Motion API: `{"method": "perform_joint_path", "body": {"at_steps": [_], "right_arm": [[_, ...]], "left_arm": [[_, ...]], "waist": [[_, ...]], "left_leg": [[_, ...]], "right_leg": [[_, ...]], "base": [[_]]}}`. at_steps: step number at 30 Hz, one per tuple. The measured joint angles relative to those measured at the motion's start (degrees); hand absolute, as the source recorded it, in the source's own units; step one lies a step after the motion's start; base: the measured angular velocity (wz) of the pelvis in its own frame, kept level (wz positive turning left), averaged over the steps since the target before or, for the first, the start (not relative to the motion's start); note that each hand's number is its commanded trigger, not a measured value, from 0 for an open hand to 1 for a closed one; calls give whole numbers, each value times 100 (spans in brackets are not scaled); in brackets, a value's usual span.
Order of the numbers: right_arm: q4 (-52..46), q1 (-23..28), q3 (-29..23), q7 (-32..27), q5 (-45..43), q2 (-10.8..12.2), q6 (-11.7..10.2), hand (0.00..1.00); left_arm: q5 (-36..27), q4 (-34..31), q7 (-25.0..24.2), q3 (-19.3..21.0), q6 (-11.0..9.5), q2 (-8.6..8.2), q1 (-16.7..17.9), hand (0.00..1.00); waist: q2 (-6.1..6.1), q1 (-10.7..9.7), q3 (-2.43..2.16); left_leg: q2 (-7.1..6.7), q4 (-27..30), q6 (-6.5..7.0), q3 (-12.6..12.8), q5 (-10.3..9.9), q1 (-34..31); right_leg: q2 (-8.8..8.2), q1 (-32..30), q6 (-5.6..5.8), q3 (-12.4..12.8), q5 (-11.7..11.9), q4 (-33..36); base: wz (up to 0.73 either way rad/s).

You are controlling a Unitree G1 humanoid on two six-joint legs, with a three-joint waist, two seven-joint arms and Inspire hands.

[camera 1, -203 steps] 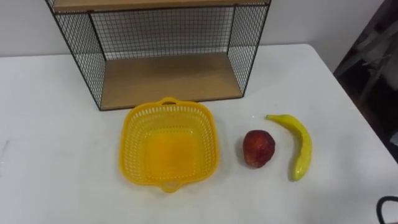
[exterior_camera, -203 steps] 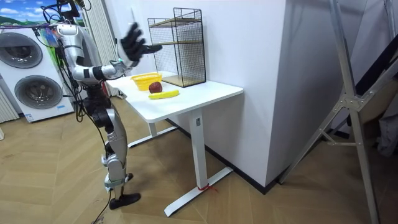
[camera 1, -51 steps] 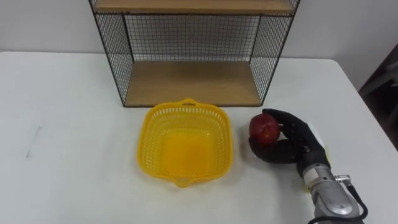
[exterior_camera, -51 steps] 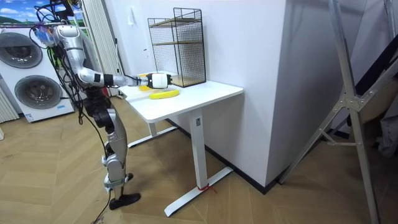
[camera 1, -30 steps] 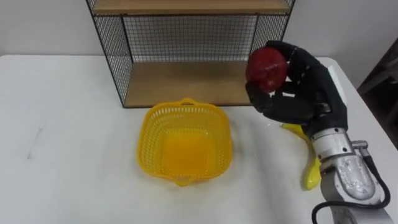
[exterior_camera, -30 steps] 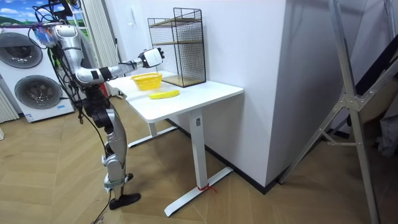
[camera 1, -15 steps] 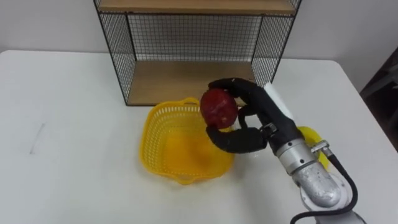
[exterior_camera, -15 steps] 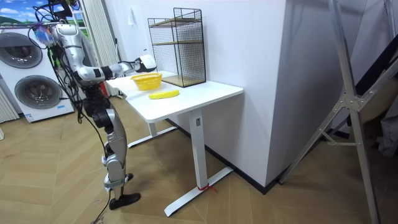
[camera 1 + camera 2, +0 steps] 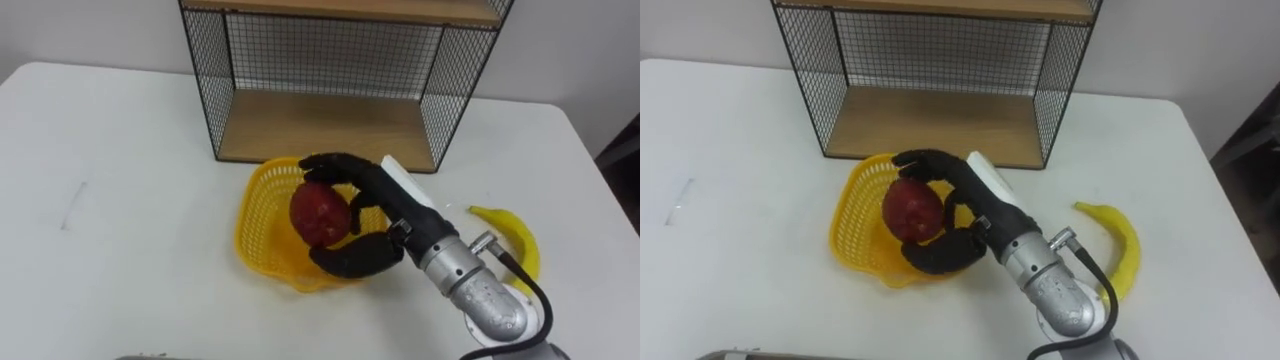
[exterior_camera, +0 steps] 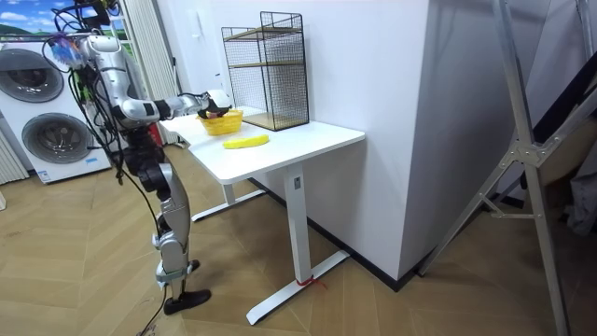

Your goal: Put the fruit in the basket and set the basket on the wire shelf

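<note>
Right hand [image 9: 380, 215] curled round red fruit [image 9: 318, 213], over yellow basket [image 9: 262, 240], possibly inside it

The apple [image 9: 318, 214] in my right hand [image 9: 385, 210] hangs over the basket [image 9: 256, 222]; shelf [image 9: 330, 125] behind, banana [image 9: 518, 238] right, on the table [image 9: 130, 230].

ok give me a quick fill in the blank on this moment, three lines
1. The right hand has its fingers curled round the red ____.
2. It holds that fruit over the ____ basket.
3. The ____ lies on the white table, to the basket's right.
Missing words: apple; yellow; banana.
</note>
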Motion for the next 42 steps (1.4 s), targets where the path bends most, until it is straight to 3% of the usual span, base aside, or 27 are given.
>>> {"method": "perform_joint_path", "body": {"at_steps": [14, 18, 23, 34, 42], "right_arm": [[42, 2, -2, 21, -359, 1, 88, 0], [50, 6, -7, 51, -317, 9, 122, 0], [50, 6, -96, 88, 3, 16, 170, 0], [37, -2, -782, 49, 798, 92, 199, 0], [-275, -26, -1504, -941, 1318, 231, 16, 0]], "left_arm": [[-12, -76, -95, 43, 54, 19, -6, 0], [-15, -78, -82, 23, 89, 19, -2, 0], [-14, -74, -71, 22, 104, 16, 32, 0], [-21, -70, 9, 57, 80, 23, 146, 0], [-18, -71, 19, 158, 46, 17, 356, 0]], "waist": [[32, 8, -12], [49, -24, -27], [53, -115, -79], [31, -178, -65], [51, -299, -67]], "left_leg": [[-5, 21, 1, -15, 2, 79], [-3, -16, 1, -16, 0, 88], [-3, -5, 1, -16, 2, 104], [-1, -12, 5, 12, -4, 176], [-2, -15, 5, 28, -3, 139]], "right_leg": [[-1, 78, 0, 20, 0, -15], [1, 88, 0, 16, 0, -10], [-3, 99, -1, 12, 1, 1], [-5, 152, -1, 39, 1, 5], [-3, 52, -1, 47, 0, 8]], "base": [[0], [0], [0], [-1], [0]]}}
